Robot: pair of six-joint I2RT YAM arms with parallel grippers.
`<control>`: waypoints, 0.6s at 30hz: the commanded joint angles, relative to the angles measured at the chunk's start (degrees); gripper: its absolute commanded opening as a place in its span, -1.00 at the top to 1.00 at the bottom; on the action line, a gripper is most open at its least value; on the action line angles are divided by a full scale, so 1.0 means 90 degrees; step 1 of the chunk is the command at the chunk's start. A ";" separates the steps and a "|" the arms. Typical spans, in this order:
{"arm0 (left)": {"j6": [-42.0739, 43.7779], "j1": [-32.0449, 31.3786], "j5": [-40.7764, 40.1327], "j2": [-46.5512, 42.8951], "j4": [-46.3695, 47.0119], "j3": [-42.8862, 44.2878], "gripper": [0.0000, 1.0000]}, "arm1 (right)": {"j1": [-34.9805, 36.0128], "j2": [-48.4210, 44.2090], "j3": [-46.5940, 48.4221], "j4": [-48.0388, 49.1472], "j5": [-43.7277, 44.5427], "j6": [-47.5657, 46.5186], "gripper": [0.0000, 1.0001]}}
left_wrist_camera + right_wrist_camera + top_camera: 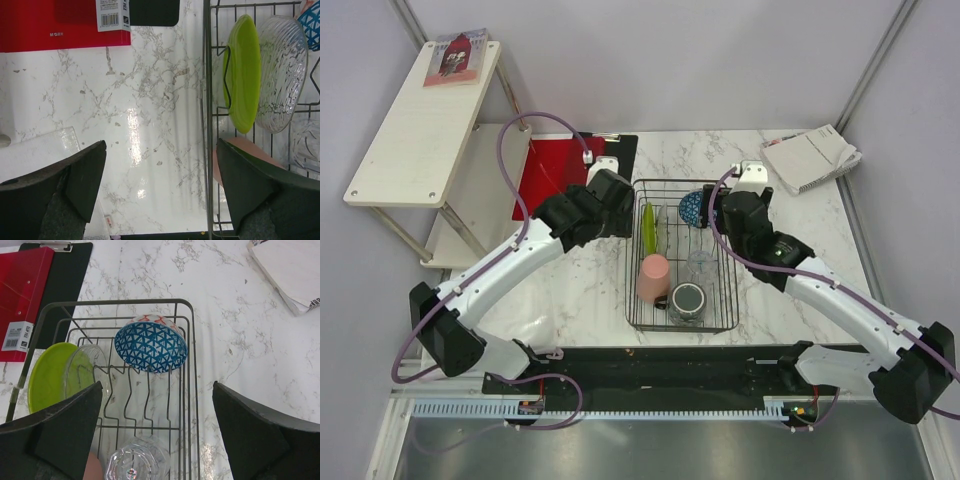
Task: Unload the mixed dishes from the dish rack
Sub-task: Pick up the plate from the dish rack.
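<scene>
A: Fingers first. The left gripper [160, 167] has its jaws spread wide with nothing between them. One finger hangs over the marble table [140, 100] and the other over the dish rack [205, 125], so the rack's side rail runs between them. The right gripper [157, 402] is also wide open and empty, above the rack's far end.

B: Nearest dish to each?

A: On the left, the green plate [242, 75], on edge in the slots just inside that rail, with a clear ribbed dish [282, 75] leaning right beside it. On the right, the blue bowl [150, 347], tipped on its side at the far end, patterned inside toward the wrist camera.

B: Axis of the plate?

A: The top view shows it as a thin sliver. Its long axis runs along the rack's length and its faces point toward the rack's sides. The upper rim is free.

B: Handling guess?

A: Plate: stiff, light, likely glossy and slippery. Pinch across its thickness at the upper rim and lift straight up to clear the wires. Bowl: rigid, probably heavier, would chip if dropped. Take the rim wall with one finger inside. Clear ribbed dish and drinking glass [132, 462]: fragile, with edges that are hard to see. The pink cup [653, 277] and dark mug [688, 300] sit at the near end. I cannot tell which way the cup's mouth points.
</scene>
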 commanded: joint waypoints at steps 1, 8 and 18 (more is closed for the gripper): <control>0.0325 -0.0014 -0.0310 0.0188 0.0155 0.0231 -0.91 | 0.0031 0.0001 -0.0046 -0.0034 0.0014 0.0009 -0.96; 0.0755 -0.0092 -0.1042 0.0852 -0.0128 0.1187 -0.75 | 0.0031 0.0010 -0.0222 -0.0034 -0.0054 0.0156 -0.96; 0.1596 -0.0317 -0.0968 0.2004 -0.0138 0.2564 -0.46 | 0.0022 -0.0009 -0.0223 -0.0063 0.0102 0.0155 -0.96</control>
